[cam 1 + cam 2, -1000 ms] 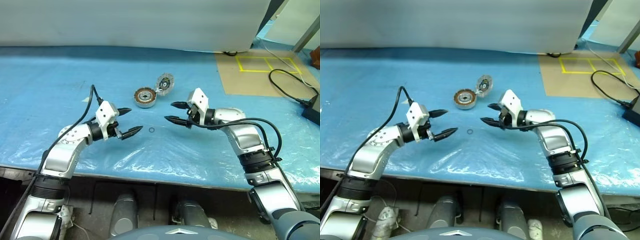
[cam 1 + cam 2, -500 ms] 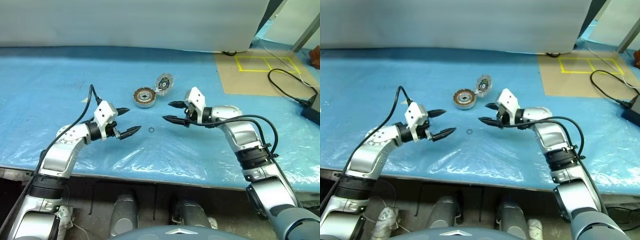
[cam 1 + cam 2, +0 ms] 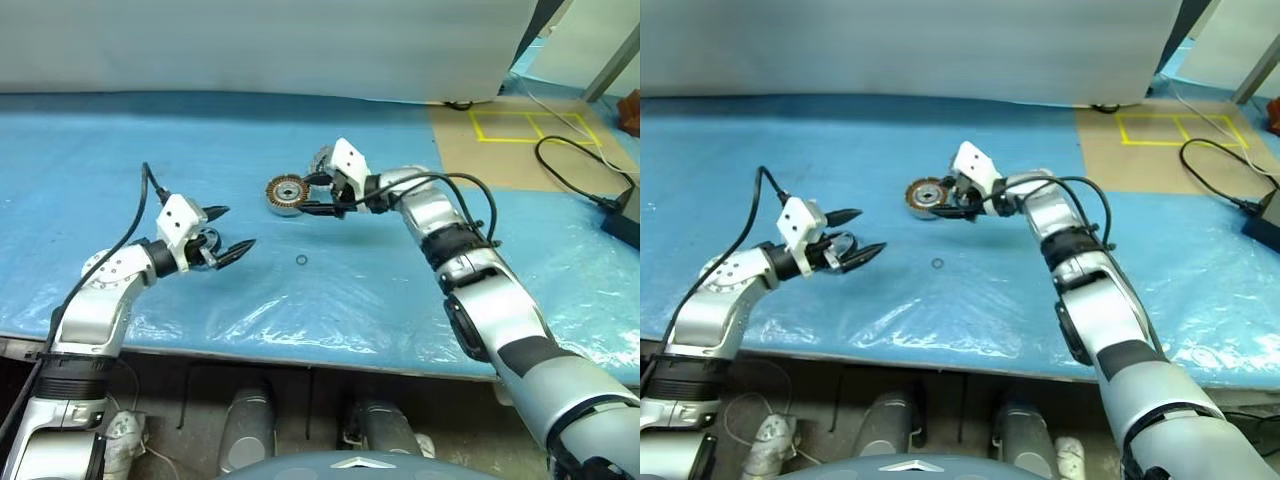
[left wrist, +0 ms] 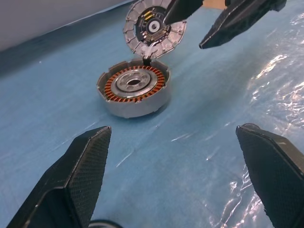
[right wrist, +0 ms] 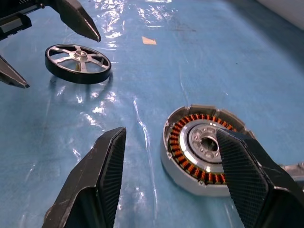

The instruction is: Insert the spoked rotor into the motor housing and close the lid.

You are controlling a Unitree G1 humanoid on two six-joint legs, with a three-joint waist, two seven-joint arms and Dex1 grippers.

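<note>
On the counter (image 3: 120,150), under a crinkled blue sheet, everything I need sits mid-field between my two arms.

Right jaws: open, holding nothing. They're reaching across, level with the motor housing (image 3: 287,193) and right beside it on the lid side. In the right wrist view one finger (image 5: 247,175) overlaps the housing rim, but I can't tell whether it's touching or just in front. My read: it's there to steady the housing or tend the lid, not to grab anything yet.

Left jaws: wide open, empty, hanging low over the near-left part of the counter, well apart from the housing.

Housing: flat on the counter, open side up, copper windings and hub exposed. The cavity is bare, so the insert isn't done.

Lid (image 4: 154,28): propped up at a steep tilt on the far rim of the housing, seemingly hinged there, dark inner face toward me. That keeps the opening clear for the drop-in.

Spoked rotor (image 5: 78,63): lying flat on the sheet, not gripped, right under the left jaws and roughly between the two fingertips. Looks staged for a left-hand pickup. It's well apart from the right jaws and the housing.

O-ring (image 3: 301,260): loose on the sheet between the arms, near side of the housing. Not part of this step, so I'm leaving it.
</note>
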